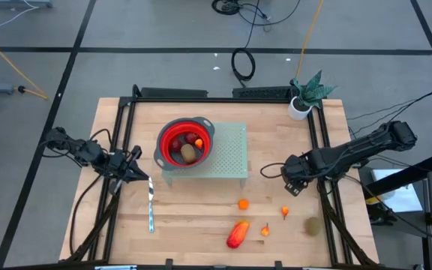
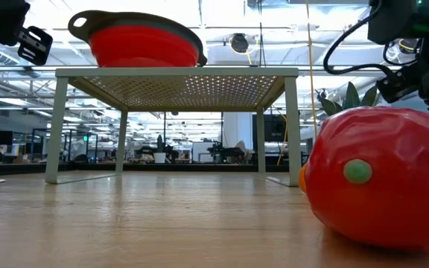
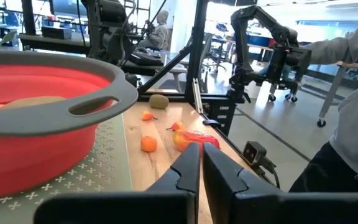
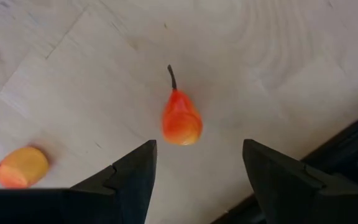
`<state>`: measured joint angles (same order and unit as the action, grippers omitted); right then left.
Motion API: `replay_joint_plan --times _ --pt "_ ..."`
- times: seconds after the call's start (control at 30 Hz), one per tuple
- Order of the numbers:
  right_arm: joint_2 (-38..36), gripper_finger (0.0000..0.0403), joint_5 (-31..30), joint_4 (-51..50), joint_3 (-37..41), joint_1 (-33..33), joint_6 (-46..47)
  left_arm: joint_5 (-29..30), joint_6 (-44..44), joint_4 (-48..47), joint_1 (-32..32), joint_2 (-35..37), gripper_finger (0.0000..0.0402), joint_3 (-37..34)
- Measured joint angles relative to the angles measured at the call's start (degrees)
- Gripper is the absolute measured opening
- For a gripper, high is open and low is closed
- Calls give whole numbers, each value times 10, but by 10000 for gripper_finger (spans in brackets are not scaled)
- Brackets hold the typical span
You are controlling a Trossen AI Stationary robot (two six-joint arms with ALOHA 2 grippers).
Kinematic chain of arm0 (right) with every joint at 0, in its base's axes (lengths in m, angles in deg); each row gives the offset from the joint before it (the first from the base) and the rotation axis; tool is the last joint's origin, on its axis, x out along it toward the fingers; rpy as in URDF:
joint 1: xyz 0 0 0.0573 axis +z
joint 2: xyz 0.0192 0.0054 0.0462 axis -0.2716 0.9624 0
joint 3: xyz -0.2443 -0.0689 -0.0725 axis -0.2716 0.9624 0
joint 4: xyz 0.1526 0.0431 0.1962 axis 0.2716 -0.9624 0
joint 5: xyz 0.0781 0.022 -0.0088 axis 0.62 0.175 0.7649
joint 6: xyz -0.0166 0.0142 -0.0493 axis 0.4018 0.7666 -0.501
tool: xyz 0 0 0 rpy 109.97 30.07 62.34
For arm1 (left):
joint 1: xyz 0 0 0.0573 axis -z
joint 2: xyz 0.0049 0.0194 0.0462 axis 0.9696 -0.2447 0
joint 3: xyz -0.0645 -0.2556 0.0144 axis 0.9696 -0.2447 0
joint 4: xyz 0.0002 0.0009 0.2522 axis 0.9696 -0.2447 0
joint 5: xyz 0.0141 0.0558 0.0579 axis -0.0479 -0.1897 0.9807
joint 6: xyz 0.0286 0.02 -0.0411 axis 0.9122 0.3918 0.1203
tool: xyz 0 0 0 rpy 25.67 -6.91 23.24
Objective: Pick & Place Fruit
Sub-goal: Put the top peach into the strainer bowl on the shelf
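Note:
The red bowl (image 1: 185,142) stands on a pale green perforated stand (image 1: 231,157) and holds a brown-green oval, a dark-red round fruit and an orange bit. On the wood lie an orange round piece (image 1: 243,203), a small orange-red pear (image 4: 181,118), another orange bit (image 1: 265,230), a long red-orange fruit (image 1: 237,234) and a brown-green oval (image 1: 313,225). My right gripper (image 4: 197,168) hangs open, pointing down, above the pear and clear of it. My left gripper (image 3: 201,165) is shut, level, at the stand's left near corner, holding nothing.
A slim silver knife (image 1: 151,206) lies on the table left of the loose fruit. A potted plant (image 1: 304,97) stands at the far right corner. Black frame rails run along the table's left, right and far edges. A person's sleeve (image 3: 353,93) shows beyond the table.

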<state>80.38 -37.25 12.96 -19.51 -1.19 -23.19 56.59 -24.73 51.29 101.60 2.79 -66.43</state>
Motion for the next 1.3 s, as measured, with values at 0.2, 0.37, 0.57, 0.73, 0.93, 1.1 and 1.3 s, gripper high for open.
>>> replay_joint_plan --times 0.2,0.37,0.57,0.73,0.93,1.1,1.3 --pt "0 234 0 12 0 0 -1 0 0 0 0 0 21 0" --pt "9 234 -1 15 0 0 0 0 1 0 0 0 21 0" --pt "26 234 -1 16 1 0 -2 0 4 -1 0 0 21 0" --pt "37 234 -1 36 1 0 -9 0 4 -1 0 0 21 0" --pt "63 234 0 36 1 -4 -18 0 3 -1 0 0 21 0" --pt "81 234 12 48 2 -4 -30 0 1 -1 0 0 21 0" --pt "85 233 31 94 43 -3 -14 0 0 -2 0 0 21 0"
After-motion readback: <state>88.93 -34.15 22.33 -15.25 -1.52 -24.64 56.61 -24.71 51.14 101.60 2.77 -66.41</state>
